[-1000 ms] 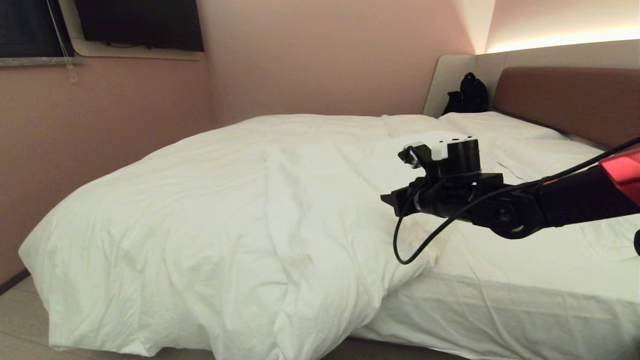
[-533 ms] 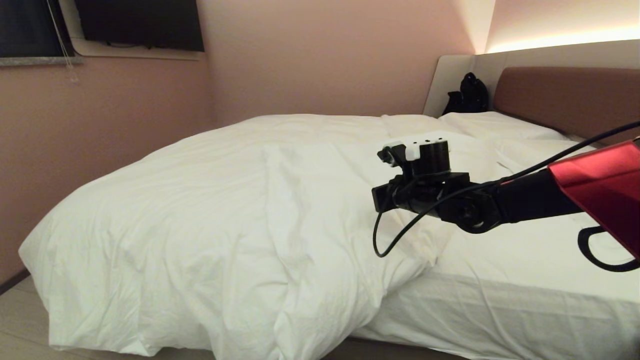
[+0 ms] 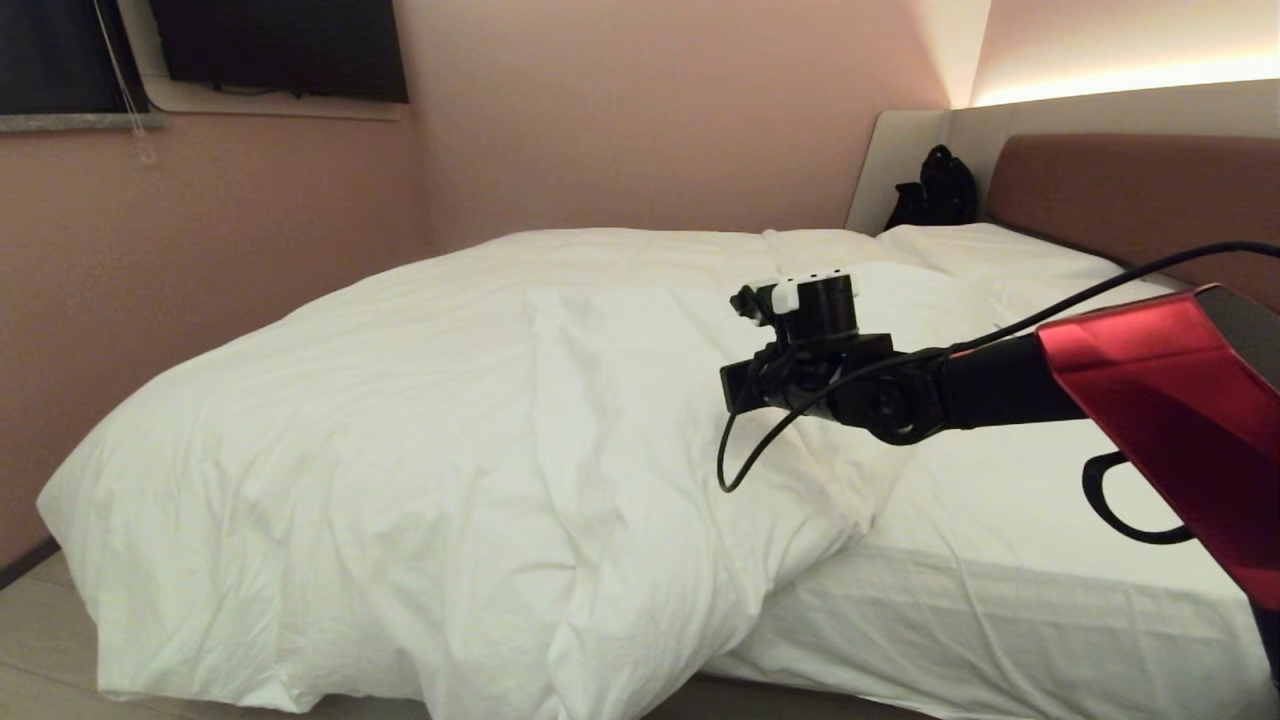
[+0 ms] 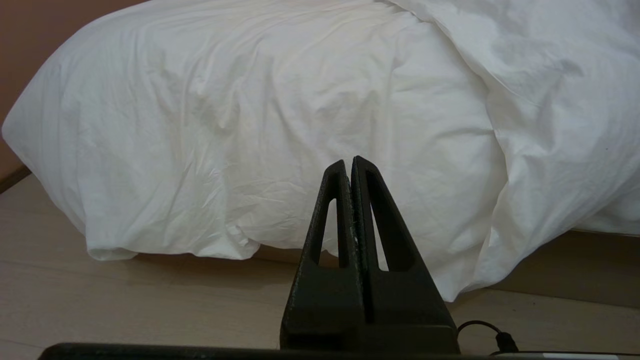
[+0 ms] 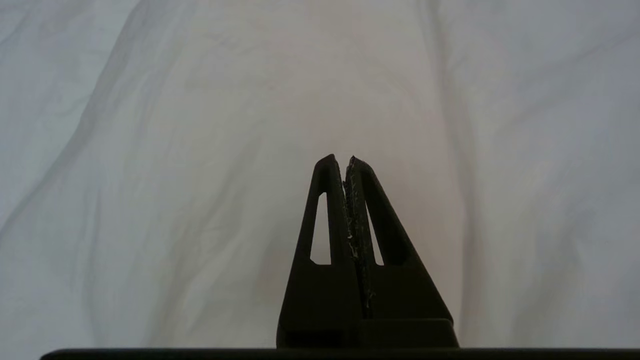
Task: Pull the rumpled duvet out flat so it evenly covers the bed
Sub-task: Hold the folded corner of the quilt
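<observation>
The puffy white duvet (image 3: pixel 450 420) lies bunched over the foot and near side of the bed (image 3: pixel 950 630), with a thick fold hanging over the near edge toward the floor. To its right the mattress shows bare white sheet (image 3: pixel 1000 500). My right arm's wrist (image 3: pixel 800 370) reaches in from the right over the duvet's folded edge. The right gripper (image 5: pixel 348 159) is shut with nothing in it, pointing at smooth duvet cloth (image 5: pixel 200 150). My left gripper (image 4: pixel 348 161) is shut and empty, well above the floor, facing the duvet's overhang (image 4: pixel 250 125).
White pillows (image 3: pixel 990 250) lie against the brown headboard (image 3: pixel 1130 200), with a black bag (image 3: pixel 940 190) in the corner beside it. Pink walls stand close behind and to the left of the bed, with a dark screen (image 3: pixel 280 45) up on the left wall. Pale wood floor (image 4: pixel 125 310) lies before the bed.
My right arm has swung left and a little farther in over the duvet's fold. The duvet and the camera have not moved.
</observation>
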Robot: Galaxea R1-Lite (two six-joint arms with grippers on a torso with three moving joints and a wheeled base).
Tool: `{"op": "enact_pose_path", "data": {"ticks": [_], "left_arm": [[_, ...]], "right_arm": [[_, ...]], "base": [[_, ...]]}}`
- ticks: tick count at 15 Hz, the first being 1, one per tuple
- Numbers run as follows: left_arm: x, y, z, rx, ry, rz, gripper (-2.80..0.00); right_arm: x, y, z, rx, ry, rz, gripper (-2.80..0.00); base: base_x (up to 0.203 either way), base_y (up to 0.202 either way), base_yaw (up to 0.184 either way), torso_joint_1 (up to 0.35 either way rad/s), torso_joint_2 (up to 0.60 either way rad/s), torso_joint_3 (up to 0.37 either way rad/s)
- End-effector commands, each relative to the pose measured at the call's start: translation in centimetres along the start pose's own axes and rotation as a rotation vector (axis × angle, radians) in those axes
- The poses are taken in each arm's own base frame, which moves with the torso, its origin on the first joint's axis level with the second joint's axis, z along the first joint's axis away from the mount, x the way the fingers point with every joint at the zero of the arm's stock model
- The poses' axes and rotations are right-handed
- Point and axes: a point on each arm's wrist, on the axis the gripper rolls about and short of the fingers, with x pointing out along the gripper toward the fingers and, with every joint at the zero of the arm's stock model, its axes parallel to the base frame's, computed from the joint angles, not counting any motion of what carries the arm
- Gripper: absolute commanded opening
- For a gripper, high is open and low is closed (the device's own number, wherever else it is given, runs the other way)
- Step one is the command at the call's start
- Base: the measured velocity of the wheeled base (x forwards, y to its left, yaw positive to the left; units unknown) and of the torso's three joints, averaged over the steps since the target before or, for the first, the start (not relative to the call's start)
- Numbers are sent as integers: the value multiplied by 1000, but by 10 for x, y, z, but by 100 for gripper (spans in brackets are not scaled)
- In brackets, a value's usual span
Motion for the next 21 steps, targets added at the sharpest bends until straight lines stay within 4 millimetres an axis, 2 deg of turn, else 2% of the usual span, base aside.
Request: {"op": "enact_pose_path", "data": {"ticks": [1,2,6,8,9,16,20,21], "left_arm": [[0,0,0,0,0,0,-280],[0,0,0,0,0,0,-280],[0,0,0,0,0,0,-280],[0,0,0,0,0,0,-280],[0,0,0,0,0,0,-280],[0,0,0,0,0,0,-280],[0,0,0,0,0,0,-280],[0,0,0,0,0,0,-280]], "right_arm": [[4,1,-10,-2,108,3,-280],[5,1,-5,0,123,7,-280],[10,3,-9,36,232,35,-280],[9,1,-1,68,255,65,-280],[10,-1,0,77,270,67,0],[17,-1,-7,76,290,80,0],[28,1,-22,75,329,79,0],[36,2,-33,74,356,77,0]], "base": [[0,0,0,0,0,0],[0,0,0,0,0,0],[0,0,0,0,0,0],[0,0,0,0,0,0],[0,0,0,0,0,0],[0,0,0,0,0,0],[0,0,0,0,0,0],[0,0,0,0,0,0]]}}
